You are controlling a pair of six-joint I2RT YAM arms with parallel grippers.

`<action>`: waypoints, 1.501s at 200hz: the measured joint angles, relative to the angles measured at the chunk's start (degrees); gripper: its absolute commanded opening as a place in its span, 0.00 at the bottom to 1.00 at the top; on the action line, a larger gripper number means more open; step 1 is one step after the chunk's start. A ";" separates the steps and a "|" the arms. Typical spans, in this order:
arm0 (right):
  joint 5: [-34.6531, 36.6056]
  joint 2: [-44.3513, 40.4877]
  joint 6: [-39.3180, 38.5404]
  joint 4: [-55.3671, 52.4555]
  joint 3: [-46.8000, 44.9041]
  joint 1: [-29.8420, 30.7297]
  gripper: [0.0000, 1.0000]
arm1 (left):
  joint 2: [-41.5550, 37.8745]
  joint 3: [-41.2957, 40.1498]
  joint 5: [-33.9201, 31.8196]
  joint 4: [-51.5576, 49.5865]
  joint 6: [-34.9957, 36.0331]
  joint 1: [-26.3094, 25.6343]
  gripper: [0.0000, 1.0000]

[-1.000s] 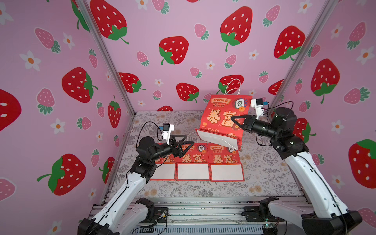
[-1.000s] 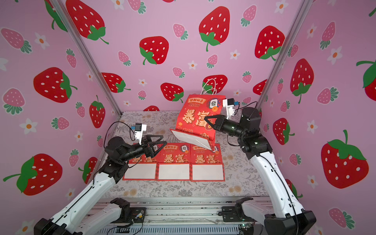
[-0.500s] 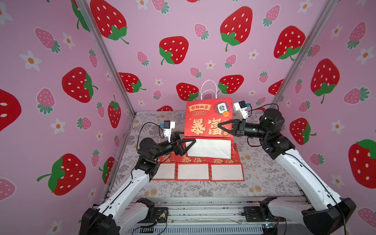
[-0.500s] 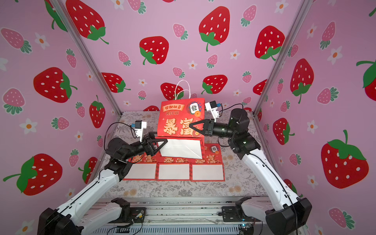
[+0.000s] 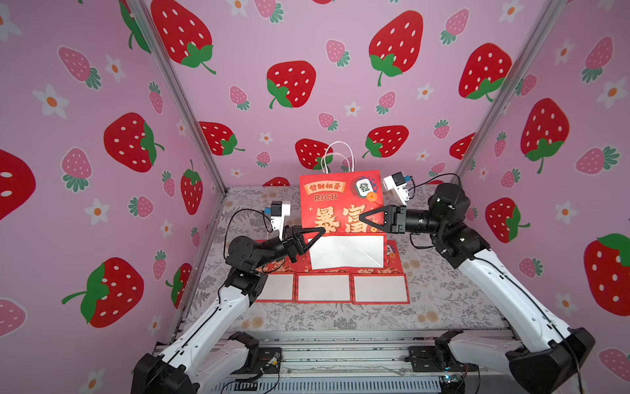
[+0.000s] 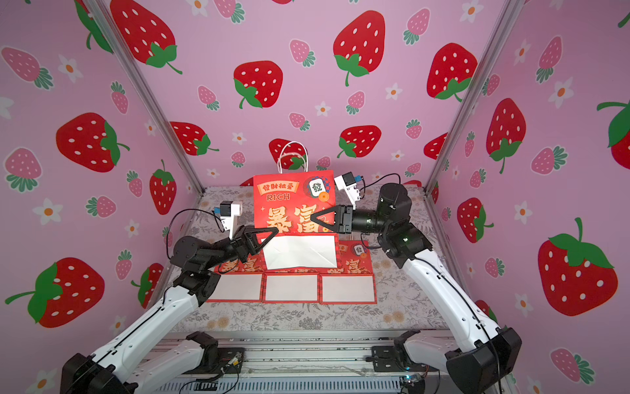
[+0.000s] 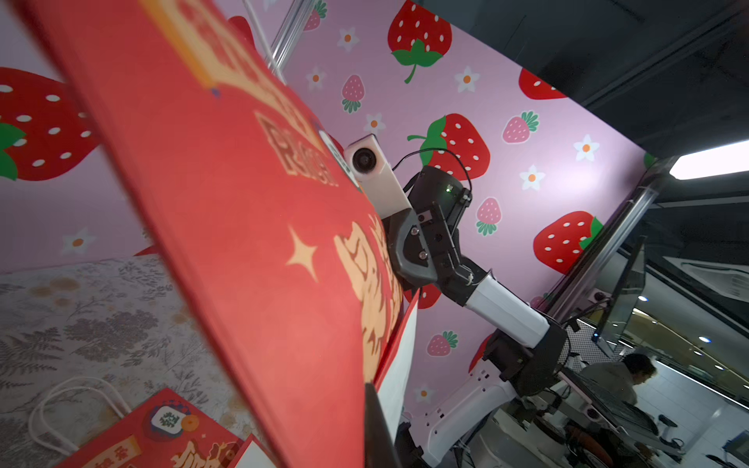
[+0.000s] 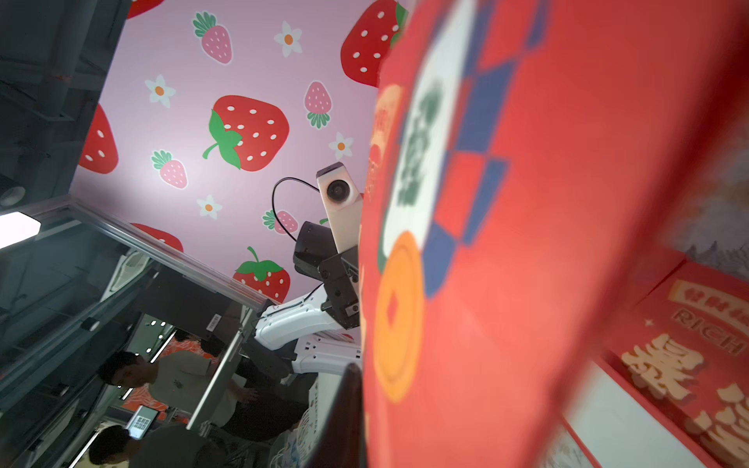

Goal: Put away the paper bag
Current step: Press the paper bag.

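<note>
The red paper bag (image 5: 337,204) (image 6: 289,204) hangs flat and upright over the middle of the table, white handles up, its white bottom panel (image 5: 347,250) folded toward the front. My left gripper (image 5: 320,233) (image 6: 274,233) is shut on the bag's lower left corner; in the left wrist view one dark finger (image 7: 377,425) lies against the bag (image 7: 243,243). My right gripper (image 5: 363,218) (image 6: 313,218) straddles the bag's right edge. In the right wrist view one finger (image 8: 344,417) rests against the bag (image 8: 527,243); the second is hidden, so its grip is unclear.
Three flattened red bags (image 5: 324,286) lie side by side on the floral tablecloth (image 5: 443,293) below the held one, white bottoms toward the front. Pink strawberry walls (image 5: 102,170) close in the left, back and right sides.
The bag swung from a tilt at the right to upright in the middle, carried by the right gripper. The left gripper rose to its lower left corner and shut on it.
</note>
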 measured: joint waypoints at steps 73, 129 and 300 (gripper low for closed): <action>6.56 -5.60 -10.32 -7.82 0.48 4.63 0.64 | 0.31 0.00 -0.35 -0.46 -0.13 -0.02 0.00; 12.90 -7.37 -14.62 -10.34 -0.70 7.04 0.23 | 0.13 0.00 -0.70 -0.26 -0.98 -0.02 0.00; 17.49 -6.54 -27.91 -30.91 0.04 12.59 0.00 | -8.33 0.02 -8.20 -11.63 3.72 0.63 0.13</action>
